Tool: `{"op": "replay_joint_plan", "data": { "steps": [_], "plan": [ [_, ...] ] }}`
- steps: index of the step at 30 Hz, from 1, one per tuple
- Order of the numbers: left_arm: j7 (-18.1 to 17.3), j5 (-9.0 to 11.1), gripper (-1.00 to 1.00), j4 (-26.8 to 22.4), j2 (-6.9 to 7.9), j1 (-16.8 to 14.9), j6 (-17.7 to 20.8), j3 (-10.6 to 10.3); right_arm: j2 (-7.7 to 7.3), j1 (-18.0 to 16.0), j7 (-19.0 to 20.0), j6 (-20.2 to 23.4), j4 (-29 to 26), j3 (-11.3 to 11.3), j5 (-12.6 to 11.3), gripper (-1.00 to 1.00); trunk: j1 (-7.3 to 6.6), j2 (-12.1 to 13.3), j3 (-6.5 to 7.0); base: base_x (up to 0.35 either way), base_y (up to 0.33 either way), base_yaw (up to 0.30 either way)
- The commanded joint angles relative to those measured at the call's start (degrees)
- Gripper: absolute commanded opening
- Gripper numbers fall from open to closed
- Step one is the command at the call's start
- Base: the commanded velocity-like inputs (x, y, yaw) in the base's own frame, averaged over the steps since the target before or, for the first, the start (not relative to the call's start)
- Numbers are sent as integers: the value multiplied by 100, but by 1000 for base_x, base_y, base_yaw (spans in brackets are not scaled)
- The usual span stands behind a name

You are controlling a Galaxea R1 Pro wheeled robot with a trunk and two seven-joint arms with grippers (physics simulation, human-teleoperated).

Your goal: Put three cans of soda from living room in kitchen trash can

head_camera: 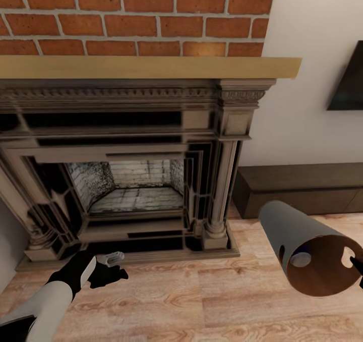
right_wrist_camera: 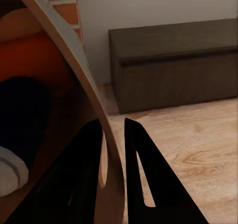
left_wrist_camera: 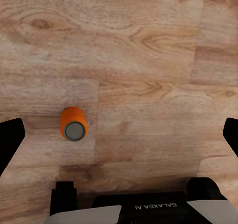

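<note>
Head view: a brick fireplace [head_camera: 136, 175] fills the upper left and centre of the frame, with a dark bench [head_camera: 302, 188] against the wall at mid right and the corner of a television [head_camera: 348, 79] above it. The bin [head_camera: 307, 251] sits at lower right, tipped on its side with its brown mouth facing the camera; something blue and silver shows inside it. At the frame's right edge the right gripper [head_camera: 359, 271] pinches the bin's rim. In the right wrist view its two fingers [right_wrist_camera: 136, 174] stand close together, one on each side of the bin wall [right_wrist_camera: 74, 70], with orange and dark blue shapes inside the bin at left.

The left gripper [head_camera: 113, 266] hangs low at lower left over the plank floor [head_camera: 201, 301], spread wide. In the left wrist view an orange can [left_wrist_camera: 74, 124] stands upright on the floor between its fingers, nearer the left-hand one and touching neither.
</note>
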Motion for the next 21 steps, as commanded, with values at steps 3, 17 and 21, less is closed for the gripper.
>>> {"op": "replay_joint_plan", "data": {
  "steps": [3, 17, 21],
  "plan": [
    [5, 2, 100, 1, 0, 0, -13, 0, -24, -141, 42, 184, -110, 41, -47, -100, 66, -122, -54, 0, 0, 0],
    [6, 9, 100, 0, 0, 14, -66, -3, -162, -578, 509, 756, -415, 710, -49, -100, 374, -684, -305, 0, 0, 0],
    [7, 9, 100, 0, 0, 30, -124, -7, -159, -603, 562, 783, -552, 698, -49, -100, 462, -844, -377, 0, 0, 0]
  ]
}}
